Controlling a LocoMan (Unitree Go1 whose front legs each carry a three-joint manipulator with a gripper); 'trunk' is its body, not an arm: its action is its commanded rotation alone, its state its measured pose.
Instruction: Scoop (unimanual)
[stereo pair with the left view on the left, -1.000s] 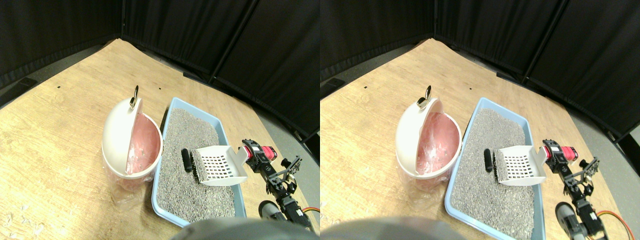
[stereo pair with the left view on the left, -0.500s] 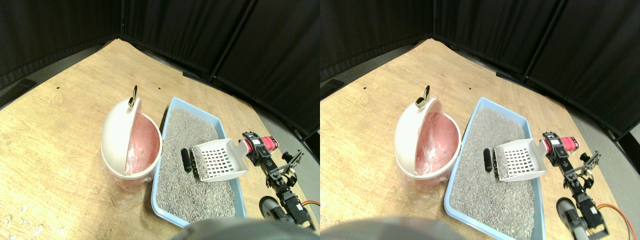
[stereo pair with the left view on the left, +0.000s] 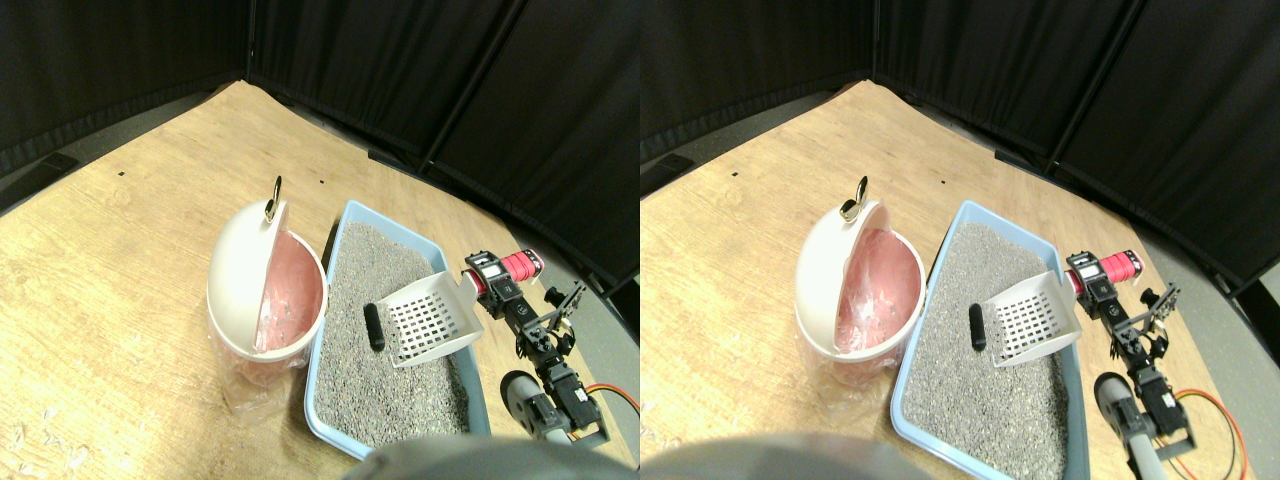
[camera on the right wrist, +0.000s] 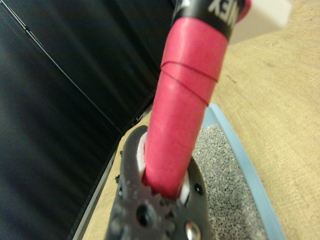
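A white slotted scoop (stereo pair with the left view on the left: 430, 318) hangs tilted over the grey litter in the blue tray (stereo pair with the left view on the left: 338, 232), its front edge low near a small black piece (stereo pair with the left view on the left: 374, 327) lying on the litter. The scoop's red wrapped handle (stereo pair with the left view on the left: 520, 265) points back to the right, and my right gripper (stereo pair with the left view on the left: 493, 284) is shut on it. In the wrist view the red handle (camera on the right wrist: 187, 100) runs through the dark jaw frame (camera on the right wrist: 150, 215), with litter and the tray rim (camera on the right wrist: 250, 170) beyond. Nothing shows inside the scoop.
A white bin (stereo pair with the left view on the left: 240, 275) with a swing lid and pink liner (stereo pair with the left view on the left: 290, 295) stands against the tray's left side on the wooden floor (stereo pair with the left view on the left: 110, 260). Black curtains (stereo pair with the left view on the left: 420, 70) close off the back. My arm and its orange cable (stereo pair with the left view on the left: 612, 392) lie right of the tray.
The gripper and handle have risen and moved back and left, tipping the scoop's rear upward. The black piece stays beside the scoop's front edge. The whole picture has shifted slightly.
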